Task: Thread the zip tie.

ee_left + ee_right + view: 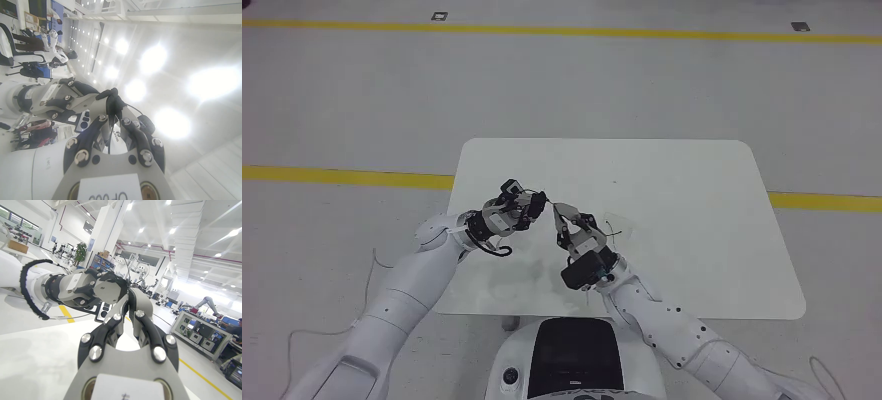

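Zip tie: a thin black strand, held above the desk where both arms meet. I see the right fingers pinched shut on it, the left fingers likewise, tips touching.

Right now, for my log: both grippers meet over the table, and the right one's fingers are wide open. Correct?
No: the right gripper has its fingers shut on the zip tie, as the right wrist view shows. The rest holds.

The zip tie is mostly hidden among the fingers.
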Robot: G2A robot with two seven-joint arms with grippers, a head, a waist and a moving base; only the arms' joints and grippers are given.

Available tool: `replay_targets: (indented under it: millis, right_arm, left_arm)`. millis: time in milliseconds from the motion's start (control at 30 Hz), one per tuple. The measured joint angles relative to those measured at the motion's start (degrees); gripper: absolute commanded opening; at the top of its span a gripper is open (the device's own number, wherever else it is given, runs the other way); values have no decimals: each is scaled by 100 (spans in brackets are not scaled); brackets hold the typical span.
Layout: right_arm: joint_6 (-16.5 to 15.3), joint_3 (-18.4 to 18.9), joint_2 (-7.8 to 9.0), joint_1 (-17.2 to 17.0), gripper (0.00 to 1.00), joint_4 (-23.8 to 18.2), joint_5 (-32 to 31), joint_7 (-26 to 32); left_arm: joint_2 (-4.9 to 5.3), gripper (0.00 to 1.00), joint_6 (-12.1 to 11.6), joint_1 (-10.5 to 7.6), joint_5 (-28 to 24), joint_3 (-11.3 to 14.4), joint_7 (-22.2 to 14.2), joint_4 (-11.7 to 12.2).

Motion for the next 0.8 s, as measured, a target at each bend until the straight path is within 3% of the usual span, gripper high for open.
replay_targets:
  millis: [800]
  right_arm:
    - [0, 131, 47, -104, 0, 65, 0, 89]
  left_arm:
    - [0, 0, 0, 0, 0, 0, 0, 0]
